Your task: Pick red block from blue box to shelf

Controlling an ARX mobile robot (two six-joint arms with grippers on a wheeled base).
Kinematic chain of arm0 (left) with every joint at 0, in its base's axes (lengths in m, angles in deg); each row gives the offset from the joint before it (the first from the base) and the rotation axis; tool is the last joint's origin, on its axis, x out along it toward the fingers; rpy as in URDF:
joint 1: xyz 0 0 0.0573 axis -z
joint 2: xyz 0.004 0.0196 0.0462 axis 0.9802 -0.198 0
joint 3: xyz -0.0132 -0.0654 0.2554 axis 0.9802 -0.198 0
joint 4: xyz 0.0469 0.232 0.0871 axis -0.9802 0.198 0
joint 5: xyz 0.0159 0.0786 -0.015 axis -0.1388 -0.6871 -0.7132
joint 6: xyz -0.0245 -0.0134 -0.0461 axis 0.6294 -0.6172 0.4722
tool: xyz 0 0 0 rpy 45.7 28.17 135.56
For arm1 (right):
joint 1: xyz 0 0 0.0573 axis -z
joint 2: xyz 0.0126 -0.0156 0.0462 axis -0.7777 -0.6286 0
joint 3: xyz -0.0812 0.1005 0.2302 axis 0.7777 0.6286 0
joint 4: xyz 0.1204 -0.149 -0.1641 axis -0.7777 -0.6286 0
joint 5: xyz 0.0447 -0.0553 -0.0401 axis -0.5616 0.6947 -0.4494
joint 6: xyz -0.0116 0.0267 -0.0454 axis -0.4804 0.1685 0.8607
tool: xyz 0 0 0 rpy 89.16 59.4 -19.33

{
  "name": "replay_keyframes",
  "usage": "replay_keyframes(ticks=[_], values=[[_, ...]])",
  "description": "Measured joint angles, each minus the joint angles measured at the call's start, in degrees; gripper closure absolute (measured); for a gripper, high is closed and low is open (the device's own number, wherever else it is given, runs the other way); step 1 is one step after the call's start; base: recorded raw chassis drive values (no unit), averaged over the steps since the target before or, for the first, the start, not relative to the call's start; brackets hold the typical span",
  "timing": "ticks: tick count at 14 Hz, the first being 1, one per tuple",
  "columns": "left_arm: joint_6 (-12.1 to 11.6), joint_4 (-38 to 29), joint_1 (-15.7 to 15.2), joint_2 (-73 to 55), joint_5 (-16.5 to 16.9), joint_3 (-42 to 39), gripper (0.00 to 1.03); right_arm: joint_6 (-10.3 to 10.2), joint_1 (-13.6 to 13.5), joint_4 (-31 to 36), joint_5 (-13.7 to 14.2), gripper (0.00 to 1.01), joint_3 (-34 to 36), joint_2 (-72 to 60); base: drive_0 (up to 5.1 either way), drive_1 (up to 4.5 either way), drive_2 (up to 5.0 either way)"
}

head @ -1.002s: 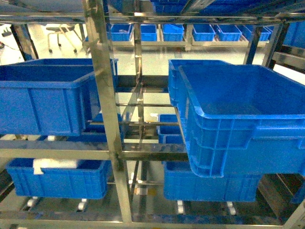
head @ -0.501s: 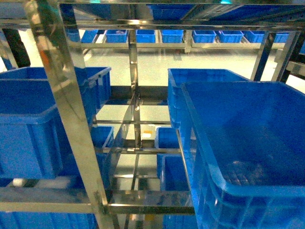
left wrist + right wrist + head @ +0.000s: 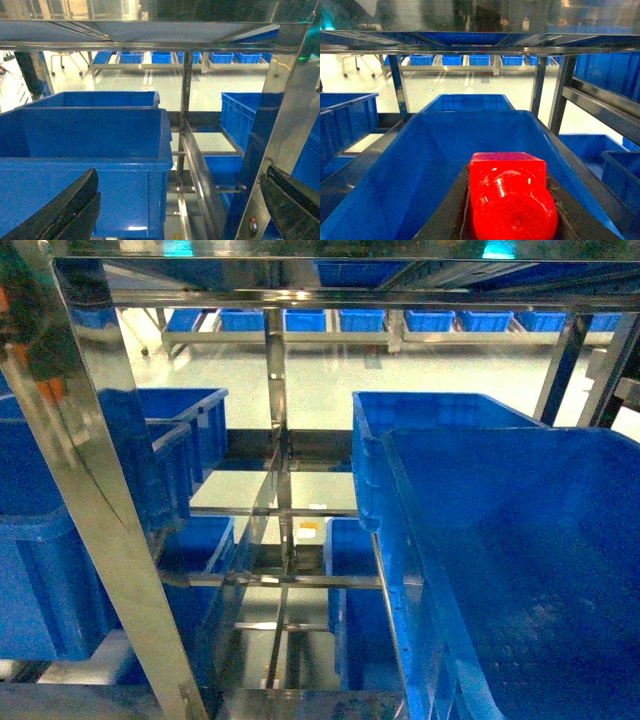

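Currently R gripper point(image 3: 512, 210) clamped on red block point(image 3: 510, 195), stud end facing wrist cam, dark fingers point(image 3: 445, 210) pressing both sides. Block sits above interior of dark blue crate point(image 3: 420, 160) on shelf point(image 3: 470, 42) tier. L gripper point(image 3: 175, 210): 2 black fingers point(image 3: 60, 210) spread wide apart, nothing between, facing another blue crate point(image 3: 85, 140) on rack. Head view: steel post point(image 3: 95, 500) close on L, large blue crate point(image 3: 520, 560) lower R, more crates behind. Turquoise box not seen in any view.
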Motion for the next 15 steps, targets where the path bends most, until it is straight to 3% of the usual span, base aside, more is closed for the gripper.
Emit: replay_keyframes(ticks=[15], values=[[0.02, 0.00, 0.00, 0.00, -0.02, 0.00, 0.05, 0.00, 0.00, 0.02, 0.00, 0.73, 0.00, 0.00, 0.0, 0.00, 0.0]])
